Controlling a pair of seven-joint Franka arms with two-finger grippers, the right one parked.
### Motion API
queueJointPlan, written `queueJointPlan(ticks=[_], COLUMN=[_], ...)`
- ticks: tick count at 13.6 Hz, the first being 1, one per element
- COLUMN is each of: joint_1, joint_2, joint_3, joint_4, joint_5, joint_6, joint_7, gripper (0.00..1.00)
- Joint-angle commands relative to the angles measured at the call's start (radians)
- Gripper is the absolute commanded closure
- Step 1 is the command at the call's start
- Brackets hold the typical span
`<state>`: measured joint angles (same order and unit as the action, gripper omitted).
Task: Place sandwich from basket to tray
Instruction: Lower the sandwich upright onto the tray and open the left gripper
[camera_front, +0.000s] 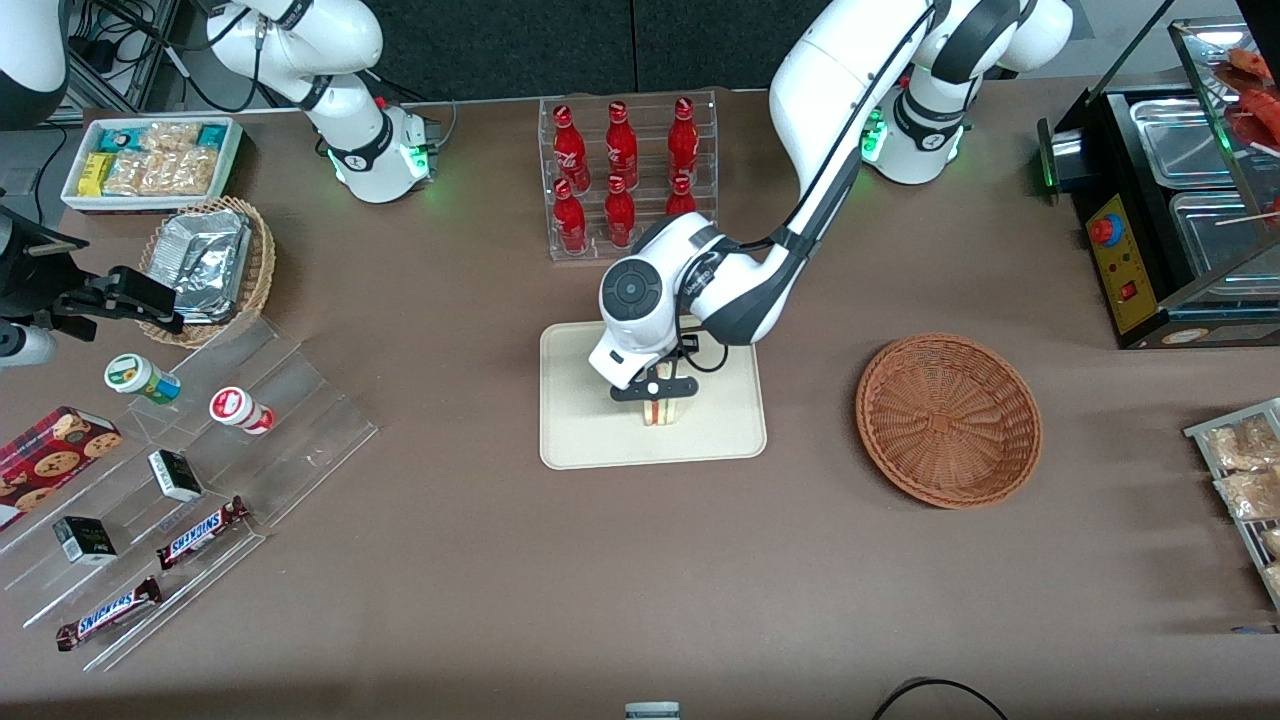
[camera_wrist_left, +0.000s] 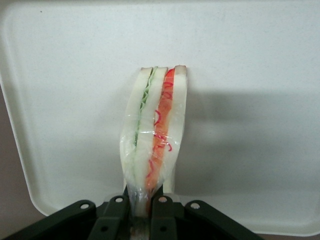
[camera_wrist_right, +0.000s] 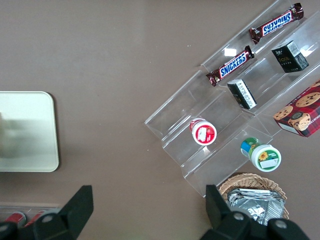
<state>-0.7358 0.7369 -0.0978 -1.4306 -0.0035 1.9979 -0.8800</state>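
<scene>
My left gripper (camera_front: 660, 398) hangs over the middle of the cream tray (camera_front: 585, 440) and is shut on the sandwich (camera_front: 661, 411). In the left wrist view the wrapped sandwich (camera_wrist_left: 152, 135) is pinched at one end between the two black fingers (camera_wrist_left: 115, 212), with its green and red filling layers showing along the cut edge, and the tray (camera_wrist_left: 260, 60) fills the background under it. The reddish-brown wicker basket (camera_front: 948, 420) stands empty beside the tray, toward the working arm's end of the table.
A clear rack of red bottles (camera_front: 625, 175) stands farther from the front camera than the tray. Clear stepped shelves with snacks (camera_front: 170, 500), a smaller wicker basket of foil packets (camera_front: 208, 268) and a white snack bin (camera_front: 150, 160) lie toward the parked arm's end. A black food warmer (camera_front: 1170, 230) stands at the working arm's end.
</scene>
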Motion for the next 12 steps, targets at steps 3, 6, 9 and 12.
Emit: queueJointPlan(ticks=[3, 6, 9, 12], joint_1=[-0.01, -0.01, -0.01, 0.001], joint_2=[0.018, 0.019, 0.015, -0.028], joint_3=[0.01, 0.01, 0.012, 0.02], joint_4=[0.038, 0.036, 0.036, 0.036], joint_5=[-0.012, -0.012, -0.004, 0.002], joint_6=[-0.013, -0.005, -0.005, -0.019], joint_7=[-0.043, -0.051, -0.05, -0.05], gripper=[1.0, 0.0, 0.0, 0.0])
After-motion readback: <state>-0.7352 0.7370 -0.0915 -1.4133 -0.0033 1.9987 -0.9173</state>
